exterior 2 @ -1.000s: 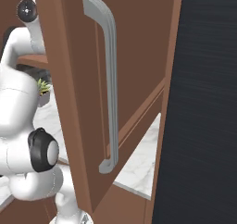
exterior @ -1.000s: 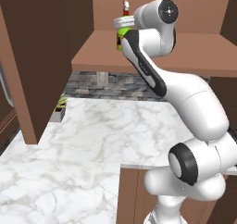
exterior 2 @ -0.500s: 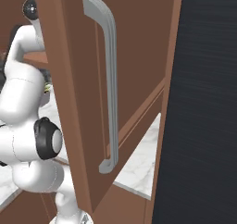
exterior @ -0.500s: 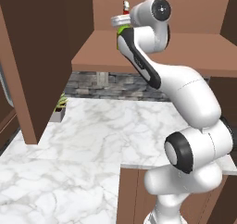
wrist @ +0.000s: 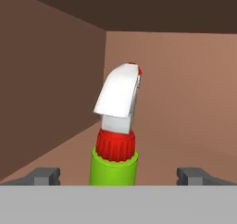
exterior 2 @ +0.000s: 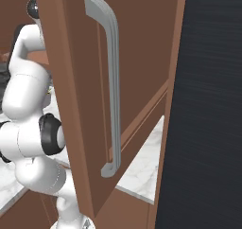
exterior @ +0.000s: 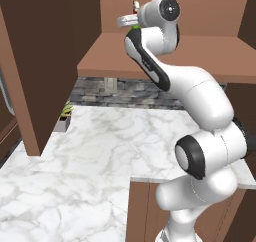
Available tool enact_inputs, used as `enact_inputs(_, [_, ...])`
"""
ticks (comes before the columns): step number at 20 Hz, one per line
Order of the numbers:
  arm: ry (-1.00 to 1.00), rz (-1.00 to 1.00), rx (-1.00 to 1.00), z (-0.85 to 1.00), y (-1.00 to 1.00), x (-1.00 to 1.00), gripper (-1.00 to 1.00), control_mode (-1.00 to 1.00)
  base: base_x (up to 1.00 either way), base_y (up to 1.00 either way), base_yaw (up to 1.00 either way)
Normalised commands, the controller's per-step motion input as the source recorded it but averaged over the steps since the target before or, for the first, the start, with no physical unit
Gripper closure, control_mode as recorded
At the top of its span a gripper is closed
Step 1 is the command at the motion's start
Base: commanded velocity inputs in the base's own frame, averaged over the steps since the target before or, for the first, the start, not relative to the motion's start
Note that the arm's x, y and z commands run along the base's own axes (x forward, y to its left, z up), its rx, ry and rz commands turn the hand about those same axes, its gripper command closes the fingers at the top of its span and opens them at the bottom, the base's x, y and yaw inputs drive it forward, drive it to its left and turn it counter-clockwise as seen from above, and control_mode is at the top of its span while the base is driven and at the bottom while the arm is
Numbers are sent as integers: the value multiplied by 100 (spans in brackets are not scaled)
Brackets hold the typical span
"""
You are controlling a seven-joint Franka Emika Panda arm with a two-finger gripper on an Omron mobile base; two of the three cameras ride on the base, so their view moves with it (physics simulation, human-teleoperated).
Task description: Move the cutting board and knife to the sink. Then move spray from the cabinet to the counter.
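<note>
The spray [wrist: 115,142], a green bottle with a red collar and white trigger head, stands upright on the shelf of the brown cabinet [wrist: 46,102]. My gripper [wrist: 121,176] is open, one fingertip on each side of the bottle's body and apart from it. In the left base view the arm reaches up over the cabinet [exterior: 200,56] shelf, and the spray [exterior: 134,6] shows just past the wrist, its red tip above and a sliver of green below. The white marble counter [exterior: 100,151] lies under the shelf.
The open cabinet door [exterior 2: 66,81] with its long grey handle [exterior 2: 111,81] stands close on the right. A small potted plant [exterior: 65,113] sits by the stone backsplash [exterior: 125,91]. A brown cabinet side panel [exterior: 25,61] hangs at the left.
The arm's upper links have swung a little left and the hand has closed in on the spray. The jaws have stayed open. The spray has not moved.
</note>
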Motion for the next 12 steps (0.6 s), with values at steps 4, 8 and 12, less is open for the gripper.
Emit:
enact_inputs(4, [0, 0, 0, 0, 4, 11, -100, -100, 0, 0, 0])
enact_inputs(8, [0, 0, 0, 0, 0, 6, 100, -100, 0, 0, 0])
enact_inputs(12, [0, 0, 0, 0, 0, 2, 100, -100, 0, 0, 0])
